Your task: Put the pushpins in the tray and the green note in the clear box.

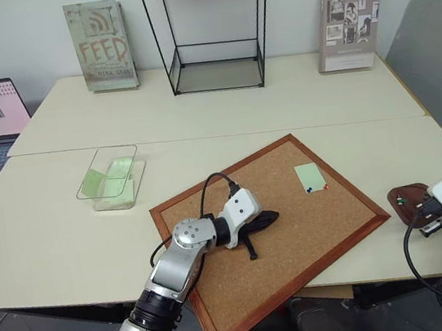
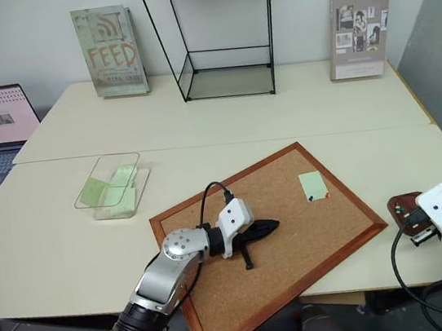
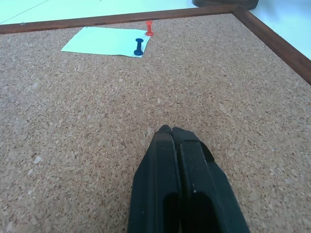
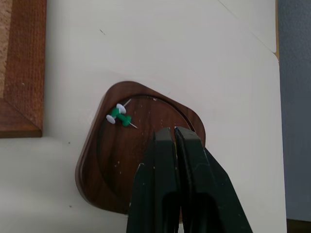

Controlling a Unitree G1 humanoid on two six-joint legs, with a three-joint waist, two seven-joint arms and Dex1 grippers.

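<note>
Left gripper (image 1: 268, 219) lies low over the corkboard (image 1: 296, 229), fingers (image 3: 170, 160) pressed together, nothing between them; beyond the fingertips, well apart across bare cork, sits the green note (image 3: 104, 41), flat on the board near its far frame edge; two pushpins at the note's corner: a dark blue pushpin (image 3: 139, 46) standing on the note itself, a red pushpin (image 3: 149, 28) just beside it at the note's edge; can't tell whether the red one pierces the paper or only the cork.

Right gripper (image 4: 176, 141) is over the tray (image 4: 99, 165), fingers (image 4: 165, 160) shut tight, empty; tray is a dark brown wooden dish with rounded corners, on the table (image 1: 66, 236) just off the corkboard's right corner, not touching the frame; in the tray, to one side of the fingertips and clear of them, lie a green pushpin (image 4: 122, 118) and a white pushpin (image 4: 116, 109), crossing or touching each other, both on their sides.

Clear box (image 1: 111, 177) stands on the table off the board's far left side, well away from both sets of fingers; green paper visible through its walls; a second note inside or just under it, can't tell which.
</note>
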